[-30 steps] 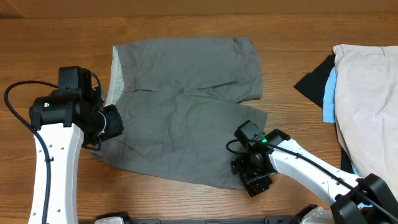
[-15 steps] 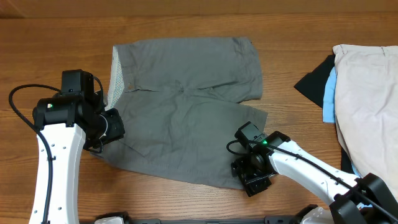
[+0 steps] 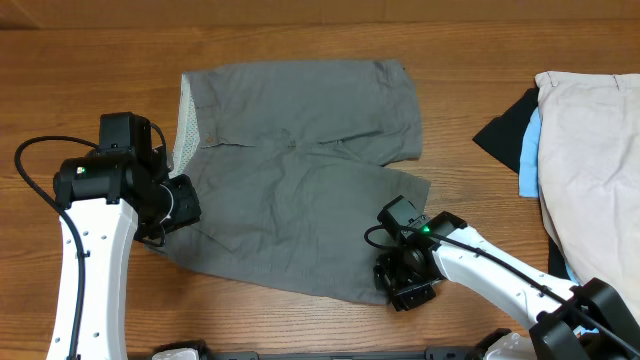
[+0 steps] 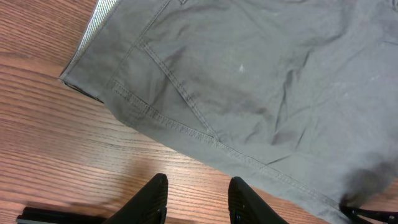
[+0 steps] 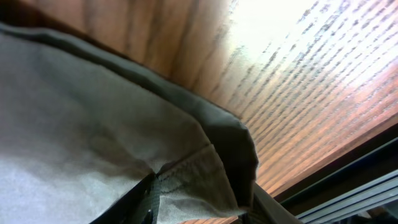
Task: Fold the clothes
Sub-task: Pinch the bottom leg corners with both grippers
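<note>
Overhead: grey shorts (image 3: 300,150) lie flat on wooden table (image 3: 480,80), between both claws. Left gripper (image 3: 180,205) sits at shorts' side edge, white mesh lining (image 3: 185,125) just ahead of it. Left wrist: fingers (image 4: 155,193) spread, bare wood between them, stitched edge of shorts just ahead, untouched. Right gripper (image 3: 405,285) sits over lower leg corner. Right wrist: hem corner bunched between its fingers (image 5: 144,200), cloth against both; firm pinch cannot be told. Beige garment (image 3: 590,150), light-blue piece (image 3: 529,155) and black piece (image 3: 503,135) piled well off to right claw's outer side
</note>
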